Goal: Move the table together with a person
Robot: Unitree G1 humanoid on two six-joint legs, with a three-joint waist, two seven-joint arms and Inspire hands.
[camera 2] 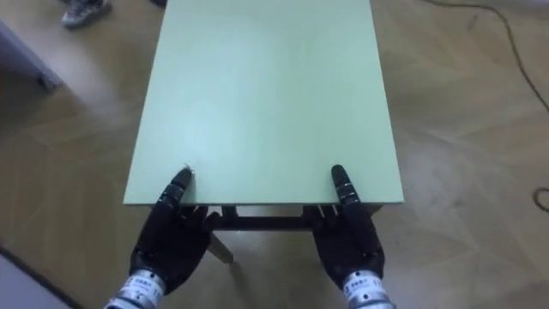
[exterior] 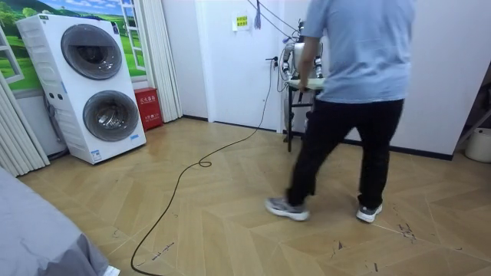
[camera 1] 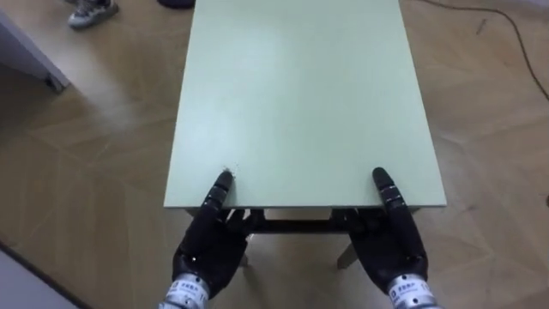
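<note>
Two hands clamp the near edge of the pale green worktop (camera 1: 300, 94): left hand (camera 1: 210, 249) by its left corner, right hand (camera 1: 390, 245) by its right corner, each with thumb laid on top and fingers tucked underneath, gripping the edge. Worktop runs away from the robot over the wood floor (camera 1: 77, 172), a shoe (camera 1: 90, 12) near its far left corner. Room view, left to right: stacked washing machines (exterior: 92, 84), floor cable (exterior: 184, 176), then a person (exterior: 357, 69) with a hand at the worktop's far end, robot behind by the white wall (exterior: 222, 61).
</note>
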